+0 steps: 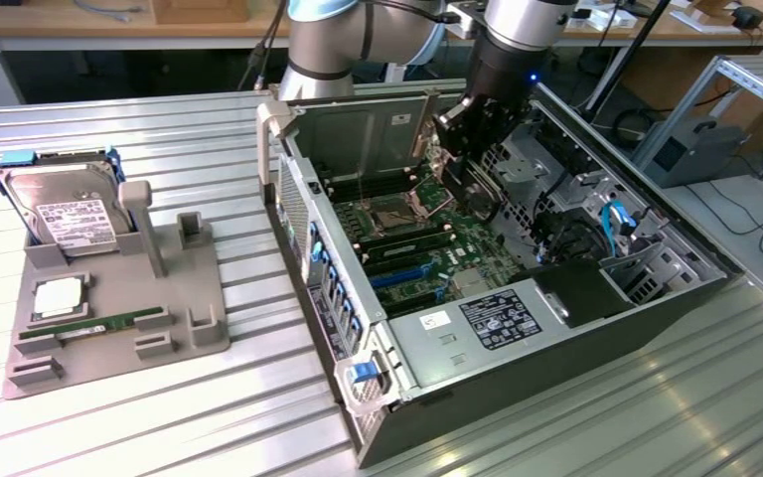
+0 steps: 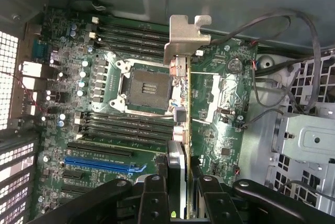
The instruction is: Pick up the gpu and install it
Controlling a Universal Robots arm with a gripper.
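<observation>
The computer case (image 1: pixel 305 214) is lying open at the top, leaving the motherboard (image 2: pixel 225 145) reachable from above. The gripper (image 2: pixel 180 185) and the gpu (image 2: pixel 181 88) clamped edge-on in it are occupying the air over the board's middle, just beside the processor socket (image 2: pixel 144 85). On the exterior view's right the drive cage (image 1: pixel 540 164) and loose cables (image 1: pixel 616 221) are crowding the case interior and a labelled metal cover (image 1: pixel 468 323) is closing the near end, while on the exterior view's left the ribbed table (image 1: pixel 242 397) is offering open passage between the case and the grey fixture (image 1: pixel 156 328).
</observation>
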